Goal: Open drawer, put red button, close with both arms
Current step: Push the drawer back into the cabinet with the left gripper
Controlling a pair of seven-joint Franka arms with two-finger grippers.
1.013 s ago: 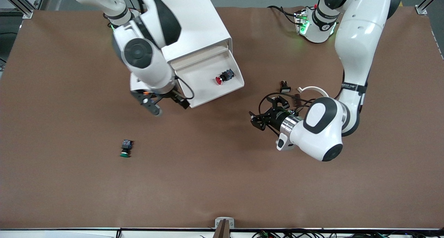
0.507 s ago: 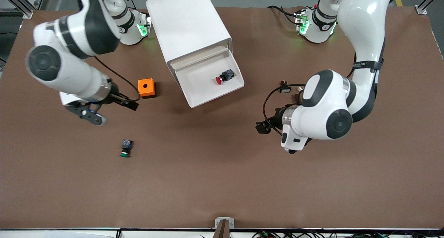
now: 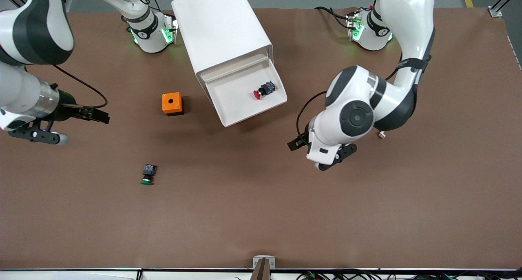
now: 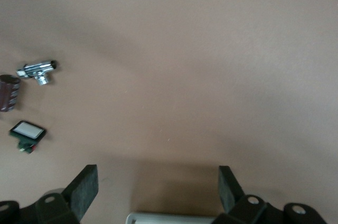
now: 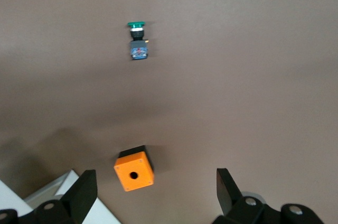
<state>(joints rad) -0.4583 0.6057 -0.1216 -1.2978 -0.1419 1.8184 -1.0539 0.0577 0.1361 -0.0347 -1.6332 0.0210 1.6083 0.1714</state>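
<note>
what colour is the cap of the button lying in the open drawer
Red, on the red button in the drawer; the front view shows it best.

The right arm reaches from its base out toward its own end of the counter, forearm bent low. Its hand hangs above the counter with both fingers spread wide and nothing between them. The left arm folds down from its base, wrist turned under. Its hand hangs over bare counter, fingers wide apart and empty.
</note>
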